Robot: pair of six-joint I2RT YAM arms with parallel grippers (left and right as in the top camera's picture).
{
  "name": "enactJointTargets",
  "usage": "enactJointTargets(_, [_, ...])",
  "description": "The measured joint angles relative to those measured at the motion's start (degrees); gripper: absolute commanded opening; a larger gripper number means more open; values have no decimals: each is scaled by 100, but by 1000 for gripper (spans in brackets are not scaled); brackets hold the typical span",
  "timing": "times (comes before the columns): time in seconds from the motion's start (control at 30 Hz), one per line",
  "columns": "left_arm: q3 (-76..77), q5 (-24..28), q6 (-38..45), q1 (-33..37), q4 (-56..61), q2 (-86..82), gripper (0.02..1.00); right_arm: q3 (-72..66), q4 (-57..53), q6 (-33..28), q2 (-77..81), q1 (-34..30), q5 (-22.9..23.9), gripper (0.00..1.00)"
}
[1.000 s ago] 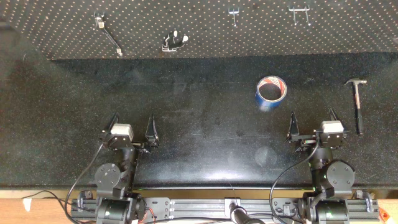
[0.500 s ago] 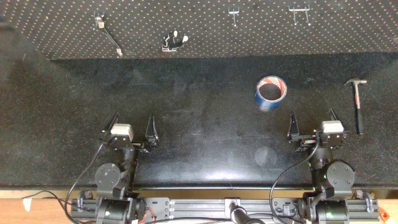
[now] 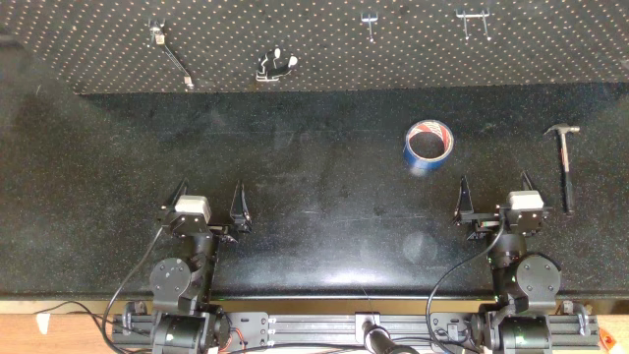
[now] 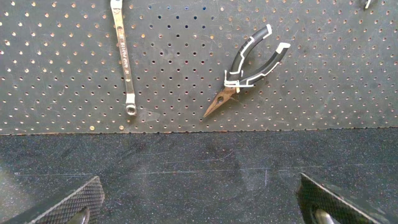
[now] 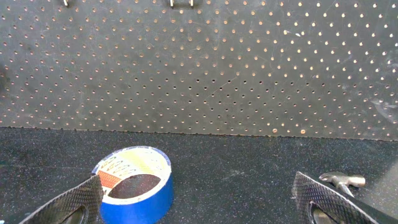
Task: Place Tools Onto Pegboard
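Nothing moved; tape (image 3: 417,160), hammer (image 3: 565,177) still on table (image 3: 314,147).

Four tools are in view: one wrench (image 3: 173,57), one pair of pliers (image 3: 275,65), one hammer (image 3: 564,167) and one roll of blue tape (image 3: 428,146). Two of the four, the wrench and the pliers, hang on the single pegboard (image 3: 324,49), while the other two, the hammer and the tape, lie on the one black table (image 3: 314,197). The pegboard also carries two metal hooks, one narrow hook (image 3: 369,20) and one wider hook (image 3: 473,20), and there are two grippers, a left gripper (image 3: 209,187) and a right gripper (image 3: 492,182).
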Motion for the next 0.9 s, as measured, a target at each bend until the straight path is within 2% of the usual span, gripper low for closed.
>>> enactJointTargets(0.13, [0,0,0,0,0,0,996,28,-7,275,92,-2,0,996])
enactJointTargets(0.23, [0,0,0,0,-2,0,996,437,-192,564,785,15,-50,996])
enactJointTargets(0.4, [0,17,0,0,-4,-11,996,2369,-1650,870,2787,164,-356,996])
enactJointTargets(0.6, [0,20,0,0,-7,-22,996,4577,-3213,1051,4999,398,-459,996])
enactJointTargets(0.9, [0,20,0,0,-7,-22,996,6529,-4411,1027,7429,1058,-461,998])
